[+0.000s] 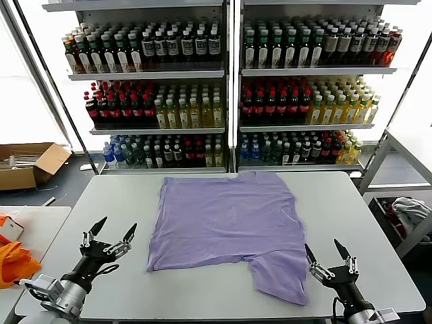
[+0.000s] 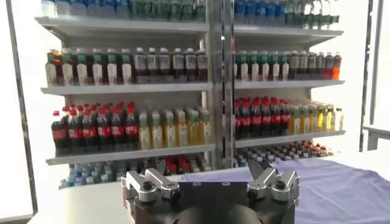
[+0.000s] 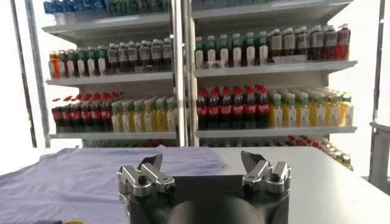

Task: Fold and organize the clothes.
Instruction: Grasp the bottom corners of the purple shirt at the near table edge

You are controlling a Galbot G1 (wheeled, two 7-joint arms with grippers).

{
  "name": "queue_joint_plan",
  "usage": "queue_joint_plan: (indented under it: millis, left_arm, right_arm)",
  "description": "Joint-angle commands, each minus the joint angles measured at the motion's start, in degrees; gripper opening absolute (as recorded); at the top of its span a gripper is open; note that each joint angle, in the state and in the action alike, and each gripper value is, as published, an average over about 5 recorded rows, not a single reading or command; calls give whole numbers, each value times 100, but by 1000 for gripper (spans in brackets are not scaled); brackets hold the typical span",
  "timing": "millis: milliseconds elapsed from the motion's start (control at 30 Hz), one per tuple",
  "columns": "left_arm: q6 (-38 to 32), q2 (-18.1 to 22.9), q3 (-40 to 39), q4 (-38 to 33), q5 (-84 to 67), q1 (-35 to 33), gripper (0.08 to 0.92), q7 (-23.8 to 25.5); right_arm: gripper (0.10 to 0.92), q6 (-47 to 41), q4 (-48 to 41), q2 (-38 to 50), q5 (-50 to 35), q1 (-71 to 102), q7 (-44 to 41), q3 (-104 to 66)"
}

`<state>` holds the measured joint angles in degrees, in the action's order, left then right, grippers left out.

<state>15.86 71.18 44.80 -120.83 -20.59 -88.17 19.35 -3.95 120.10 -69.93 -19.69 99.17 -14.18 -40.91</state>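
well, a lavender t-shirt [image 1: 226, 226] lies spread flat across the middle of the grey table [image 1: 351, 223], plain side up (one sleeve flap sags toward the lower right of the frame). the left gripper [image 1: 112, 233] hovers at the lower left, jaws apart, holding nothing, well clear of the cloth. the right gripper [image 1: 324, 254] sits at the lower right, jaws apart too, just beside the sleeve. drink-bottle shelves [image 1: 229, 74] fill the top, with orange fabric [image 1: 13, 260] at the far left edge.

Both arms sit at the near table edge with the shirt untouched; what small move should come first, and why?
Probably the right gripper reaching to the sleeve beside it: the lavender T-shirt lies flat and unfolded, both grippers are open and empty, and the left gripper sits farther from the cloth.
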Motion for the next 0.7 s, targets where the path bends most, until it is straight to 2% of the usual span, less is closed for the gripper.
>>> queue_joint_plan:
  millis: [33,133,400,700]
  left_arm:
    - [472,-853,-738,-54,-195,-221,823,-522]
    - [611,-1057,-929,-47,-314,-304,822,-683]
    - [1071,-1282,-1279,222,-361,-359,823,-1142]
    - [1202,-1176,-1325,540,-438,-90,823,-1229]
  right_arm:
    - [823,-225,79,588,21,219,79,271]
    - [823,-400,145,803,22,370,227,405]
    - [823,-1430,332,1145,-306,562,954,528]
    - [823,-1627,459,1184,-457,692,1098,654]
